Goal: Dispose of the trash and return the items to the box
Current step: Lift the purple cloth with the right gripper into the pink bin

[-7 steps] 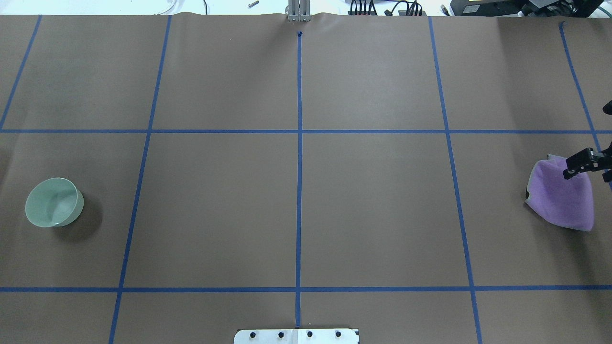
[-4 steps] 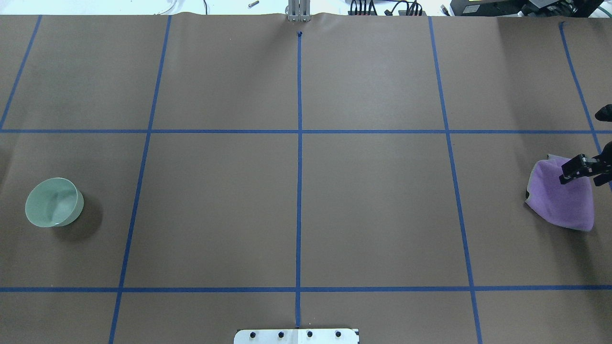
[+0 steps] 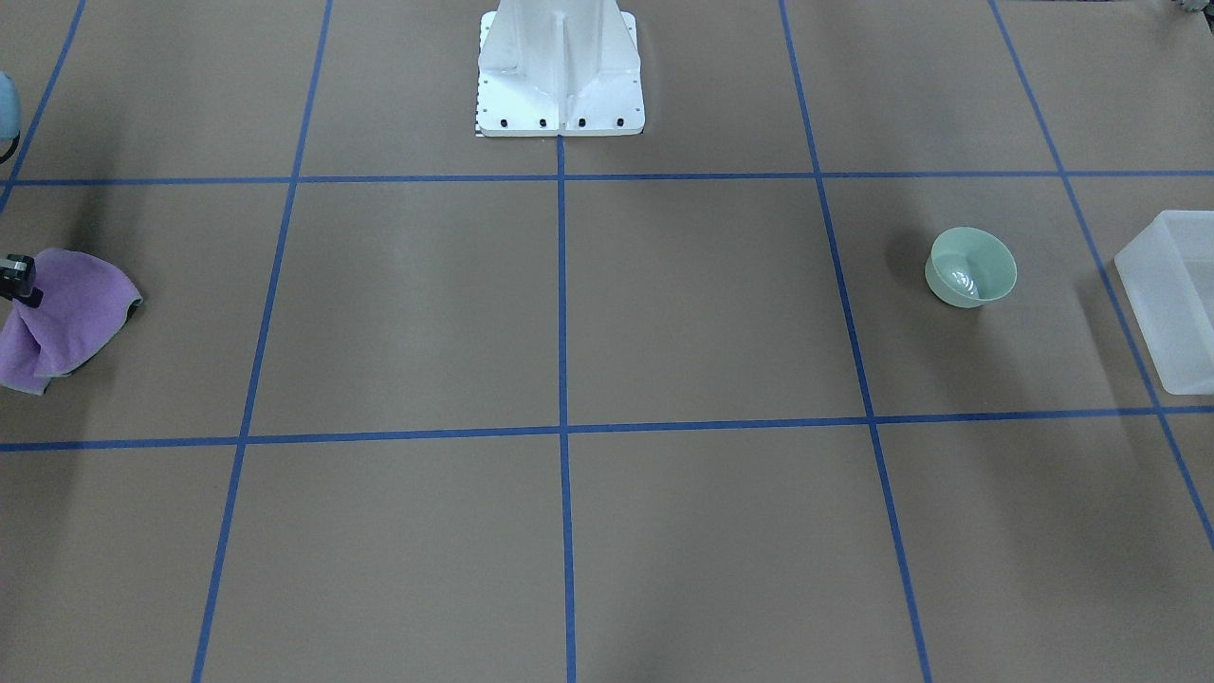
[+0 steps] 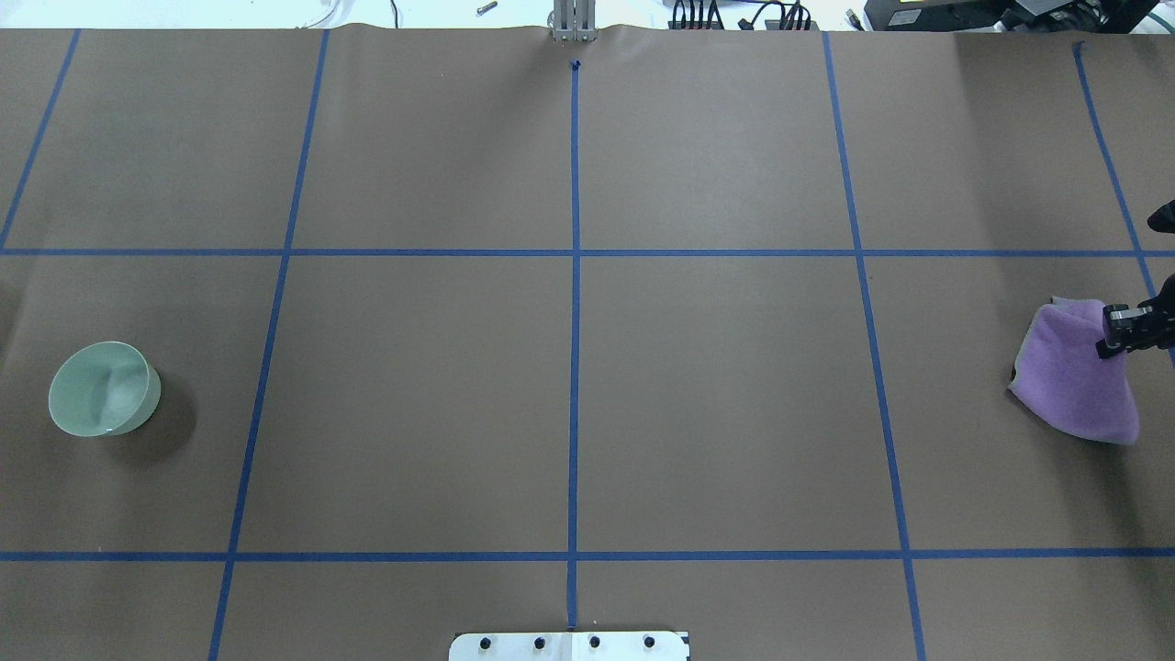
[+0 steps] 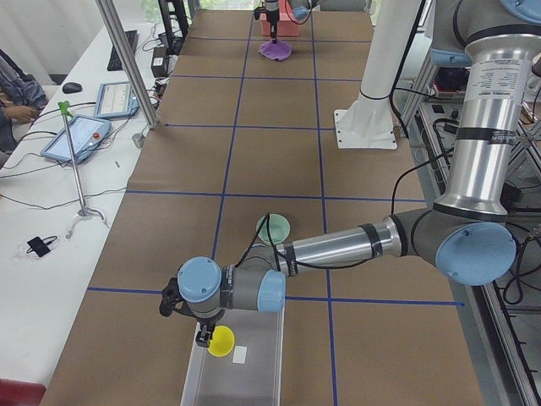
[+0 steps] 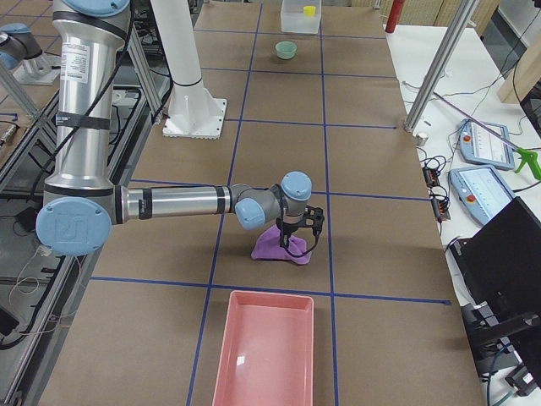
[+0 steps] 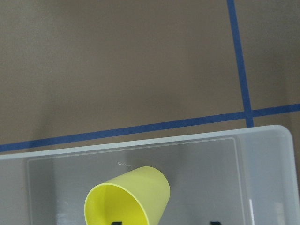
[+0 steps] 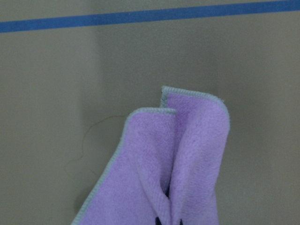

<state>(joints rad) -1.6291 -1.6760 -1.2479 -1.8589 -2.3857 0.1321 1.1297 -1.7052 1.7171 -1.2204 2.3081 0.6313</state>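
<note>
The yellow tumbler [image 7: 129, 199] stands upright inside the frosted tub [image 7: 262, 154], also seen in the exterior left view [image 5: 221, 342]. My left gripper [image 7: 166, 223] hangs over the tub [image 5: 258, 372], jaws wide apart, with only the fingertips showing. The pale-green bowl [image 4: 101, 388] stands upright on the table, just short of the tub [image 3: 1171, 294], and also shows in the front-facing view [image 3: 971, 267]. My right gripper [image 4: 1122, 332] is shut on the top fold of a purple cloth [image 4: 1074, 381], which bunches up between the fingertips in the right wrist view [image 8: 178, 159].
A pink tray [image 6: 262, 355] lies on the table close to the purple cloth [image 6: 283, 247]. The white robot pedestal [image 3: 560, 71] stands at the table's middle near edge. Brown paper with blue tape lines covers the table. Operators' tablets and a stand sit on the side bench.
My right gripper has come down onto the cloth's top fold and closed on it. The bowl has not moved.
</note>
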